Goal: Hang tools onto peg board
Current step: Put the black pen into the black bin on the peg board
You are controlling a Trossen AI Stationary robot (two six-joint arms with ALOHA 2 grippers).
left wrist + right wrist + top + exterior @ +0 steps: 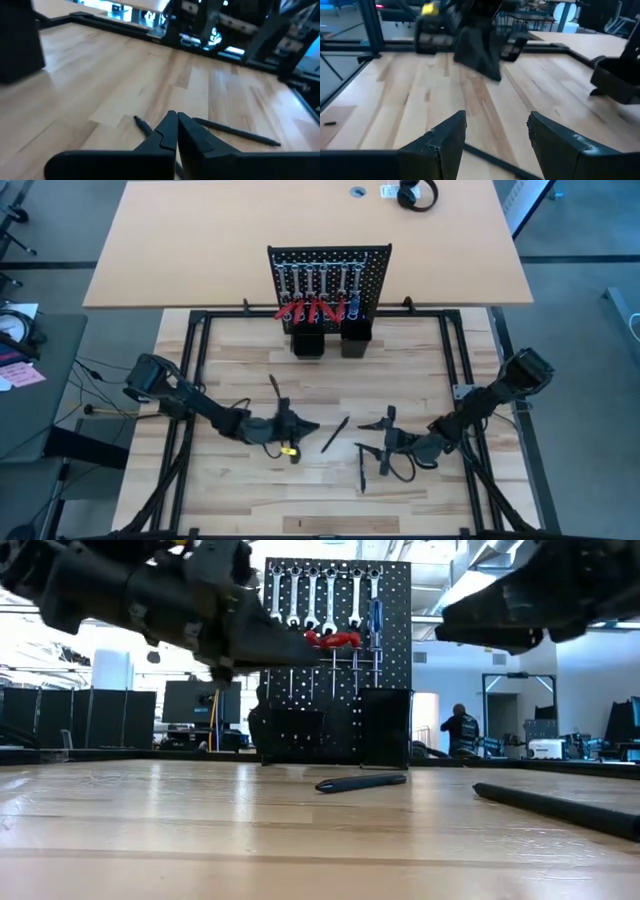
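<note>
Shadow and backlight hide much in the low view: both arms are dark masses at the top, and the left gripper's tip is lost against the peg board. In the right wrist view, the stick tool is partly cut off behind the fingers. Pale wooden planks form the table, ringed by a black frame; a tan desk fills the upper part of the high view, and the low view shows an office with a person standing at right. On the peg board, upper centre of the high view, hang silver wrenches, red-handled pieces and a blue screwdriver. Two thin black sticks lie loose, one at frame centre between the grippers, another just beside the right gripper. The left gripper, lower centre-left, has its fingers pressed together, pinching nothing visible, its tip near the centre stick. The right gripper, lower centre-right, is spread wide.
</note>
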